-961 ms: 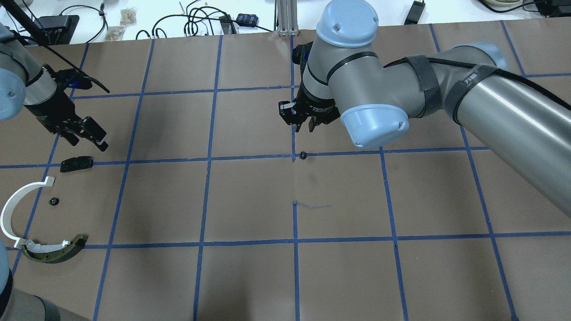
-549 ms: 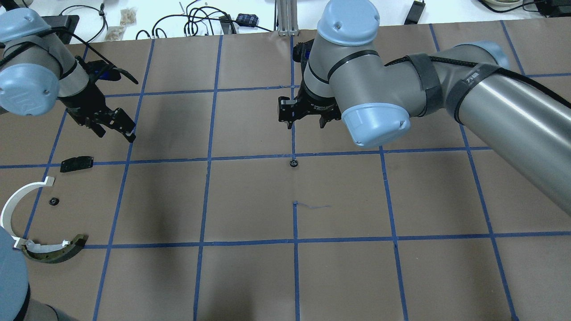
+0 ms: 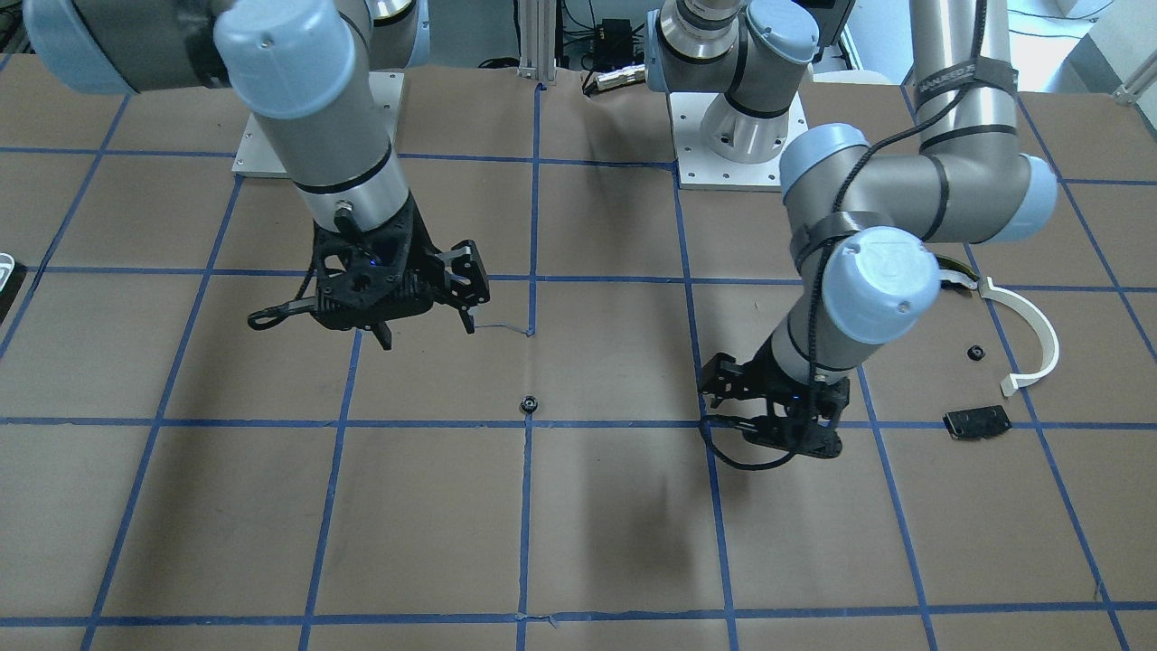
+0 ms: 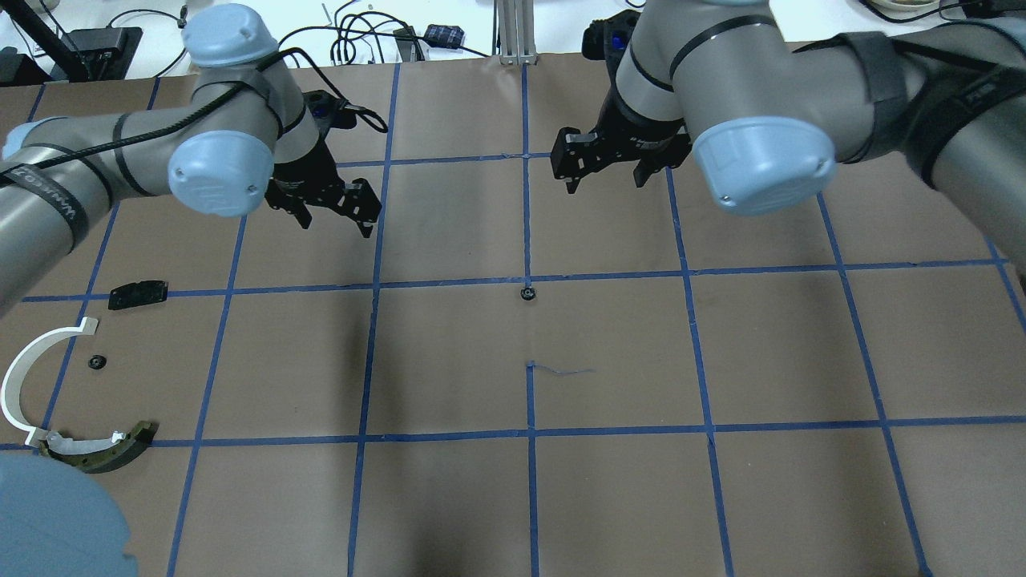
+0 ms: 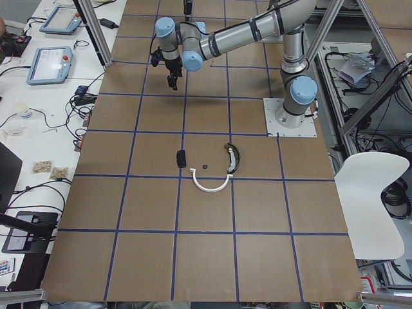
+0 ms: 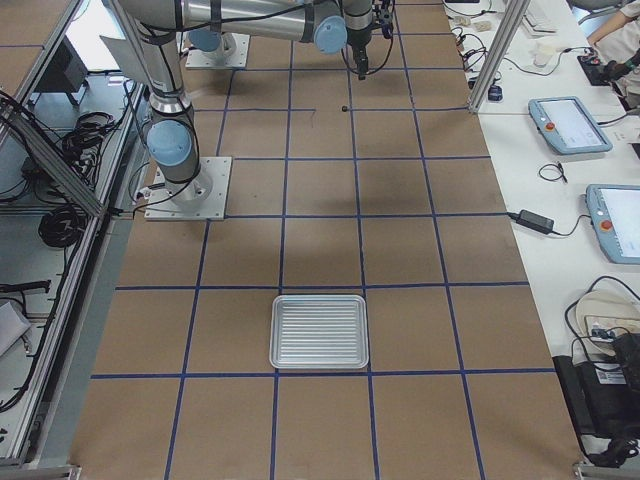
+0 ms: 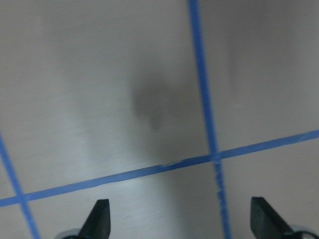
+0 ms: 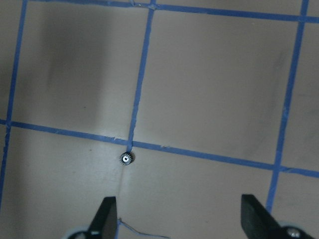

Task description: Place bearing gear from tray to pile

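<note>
Lying loose on a blue tape crossing at mid-table, the bearing gear (image 4: 527,293) is well apart from the pile (image 4: 48,337). Right gripper (image 4: 606,183) and left gripper (image 4: 337,226) hang above the paper, fingers spread, empty.

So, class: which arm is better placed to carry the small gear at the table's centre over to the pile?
Probably the left. The pile lies on its side, and the left claw hangs open and empty. The right claw, also open, sits nearer the bearing gear but far from the pile.
</note>
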Controlling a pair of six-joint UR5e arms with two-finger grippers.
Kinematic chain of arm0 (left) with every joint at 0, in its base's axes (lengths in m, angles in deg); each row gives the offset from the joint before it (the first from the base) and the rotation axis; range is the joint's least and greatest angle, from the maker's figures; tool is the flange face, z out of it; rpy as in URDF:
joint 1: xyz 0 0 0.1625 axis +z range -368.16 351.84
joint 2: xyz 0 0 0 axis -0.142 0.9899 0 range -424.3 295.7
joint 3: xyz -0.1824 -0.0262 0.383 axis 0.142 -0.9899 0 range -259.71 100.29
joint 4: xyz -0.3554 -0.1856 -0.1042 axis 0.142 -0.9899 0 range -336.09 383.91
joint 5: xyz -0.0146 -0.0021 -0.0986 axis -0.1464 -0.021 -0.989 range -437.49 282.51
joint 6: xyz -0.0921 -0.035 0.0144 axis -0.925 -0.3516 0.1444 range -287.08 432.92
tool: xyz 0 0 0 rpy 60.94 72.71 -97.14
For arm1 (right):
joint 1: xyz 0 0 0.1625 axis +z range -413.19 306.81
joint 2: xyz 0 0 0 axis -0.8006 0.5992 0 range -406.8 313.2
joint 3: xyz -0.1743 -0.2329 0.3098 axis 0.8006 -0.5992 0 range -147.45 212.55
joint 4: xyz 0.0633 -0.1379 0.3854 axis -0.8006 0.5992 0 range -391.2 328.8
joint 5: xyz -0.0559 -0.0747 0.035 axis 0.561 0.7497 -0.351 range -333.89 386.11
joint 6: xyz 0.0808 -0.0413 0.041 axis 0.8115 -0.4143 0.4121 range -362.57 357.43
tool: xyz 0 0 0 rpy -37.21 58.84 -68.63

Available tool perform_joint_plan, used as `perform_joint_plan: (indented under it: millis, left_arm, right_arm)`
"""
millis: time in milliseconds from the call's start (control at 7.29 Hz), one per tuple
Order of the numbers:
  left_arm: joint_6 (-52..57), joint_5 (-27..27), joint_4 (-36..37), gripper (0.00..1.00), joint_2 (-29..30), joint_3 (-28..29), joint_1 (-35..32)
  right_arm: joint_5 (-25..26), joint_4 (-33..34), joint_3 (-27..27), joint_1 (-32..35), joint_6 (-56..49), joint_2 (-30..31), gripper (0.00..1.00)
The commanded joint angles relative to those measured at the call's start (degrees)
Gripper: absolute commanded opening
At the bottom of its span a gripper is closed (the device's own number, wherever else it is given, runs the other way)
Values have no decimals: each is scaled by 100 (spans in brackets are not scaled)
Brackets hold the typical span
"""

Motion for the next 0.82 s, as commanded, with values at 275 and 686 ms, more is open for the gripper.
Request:
perform_joint_plan:
  millis: [275,686]
  left_arm:
    - [-744,-758,886,100,439,-61,-1088]
    - [-1209,-452,1660,100,905,-61,-1790]
  right_arm:
    - [777,-2251,-784,-828,-996,404,88]
    - [711,-829,-39,-837,-206,739,93]
